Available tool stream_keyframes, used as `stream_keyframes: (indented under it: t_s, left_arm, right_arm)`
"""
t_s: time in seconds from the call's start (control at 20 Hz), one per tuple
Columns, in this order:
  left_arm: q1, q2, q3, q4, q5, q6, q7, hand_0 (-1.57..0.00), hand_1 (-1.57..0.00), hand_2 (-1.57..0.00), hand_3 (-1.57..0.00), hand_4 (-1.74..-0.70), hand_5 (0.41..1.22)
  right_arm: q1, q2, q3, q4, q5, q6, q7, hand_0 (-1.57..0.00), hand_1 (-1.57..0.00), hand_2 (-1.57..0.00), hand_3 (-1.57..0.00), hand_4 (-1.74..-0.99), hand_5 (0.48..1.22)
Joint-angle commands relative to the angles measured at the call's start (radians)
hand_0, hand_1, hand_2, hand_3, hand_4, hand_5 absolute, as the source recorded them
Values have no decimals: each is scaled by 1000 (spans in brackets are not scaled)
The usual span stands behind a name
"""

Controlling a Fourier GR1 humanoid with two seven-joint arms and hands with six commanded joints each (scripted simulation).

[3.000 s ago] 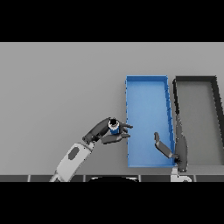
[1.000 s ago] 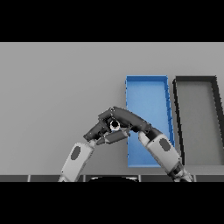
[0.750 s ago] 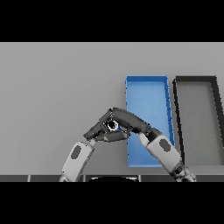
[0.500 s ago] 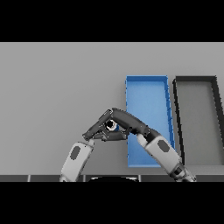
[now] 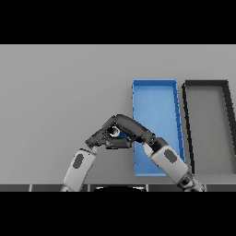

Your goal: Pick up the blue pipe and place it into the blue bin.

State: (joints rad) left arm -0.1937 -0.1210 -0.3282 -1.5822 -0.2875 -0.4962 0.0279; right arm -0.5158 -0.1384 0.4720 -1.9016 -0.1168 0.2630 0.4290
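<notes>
Open grey bench [image 5: 60,87] is lying free to the left and beyond the two hands. The long blue rectangular bin [image 5: 155,85] is sitting just right of them, its near wall rising in the way and the right forearm crossing its lower right corner. The dark grey rectangular bin [image 5: 206,85] is standing just beside it, further right.

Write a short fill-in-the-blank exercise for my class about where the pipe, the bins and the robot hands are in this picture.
1. The blue pipe is held between the left robot hand and the ____ robot hand.
2. The blue bin holds ____ so far.
3. The black bin stands on the blue bin's ____ side.
4. The pipe is on the blue bin's ____ side.

Missing words: right; nothing; right; left
</notes>
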Motion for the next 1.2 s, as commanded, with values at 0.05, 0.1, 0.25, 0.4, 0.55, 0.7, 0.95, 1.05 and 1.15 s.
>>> stream_keyframes:
  t_s: [0.05, 0.1, 0.25, 0.4, 0.55, 0.7, 0.95, 1.05, 1.15]
  left_arm:
    - [10, -2, 10, -9, 15, 1, 11, -195, -179, -173, -156, -996, 770]
    - [6, -12, 12, 0, 17, 7, 16, -156, -143, -138, -124, -980, 704]
    - [12, -15, 26, 9, 30, 8, 40, -79, -73, -70, -63, -968, 567]
    - [8, -3, 29, 2, 21, 15, 38, -40, -37, -35, -32, -938, 495]
    - [16, -12, 16, 12, 5, 25, 45, -20, -18, -18, -16, -916, 474]
    - [13, -3, 17, 13, 5, 22, 35, -10, -9, -9, -8, -908, 456]
    - [18, -14, 10, -4, 11, 18, 85, -3, -2, -2, -2, -905, 435]
    - [8, -7, 20, -1, 12, 16, 103, -1, -1, -1, -1, -902, 432]
    - [3, 3, 24, -2, 15, 8, 102, 0, 0, 0, 0, -892, 428]
  right_arm:
    - [12, 4, -13, -5, 20, 13, 5, -1569, -1569, -1569, -1567, -1740, 1218]
    - [13, 13, -17, -11, 29, 18, 12, -1569, -1569, -1569, -1568, -1740, 1218]
    - [28, 52, -35, 2, 32, 38, 23, -1570, -1570, -1570, -1569, -1741, 1220]
    - [21, 90, -79, -1, -5, 59, 35, -1571, -1571, -1571, -1570, -1741, 1220]
    - [-9, 131, -143, -42, -105, 54, 136, -1571, -1571, -1571, -1571, -1741, 1221]
    - [-119, 96, -194, -16, -212, -27, 180, -1571, -1571, -1571, -1571, -1741, 1221]
    - [-396, -43, -326, 35, -417, -140, 171, -1571, -1571, -1571, -1571, -1741, 1221]
    - [-453, -93, -400, 55, -374, -181, 163, -1571, -1571, -1571, -1571, -1741, 1221]
    - [-493, -143, -454, 121, -343, -200, 181, -1571, -1571, -1571, -1571, -1741, 1221]
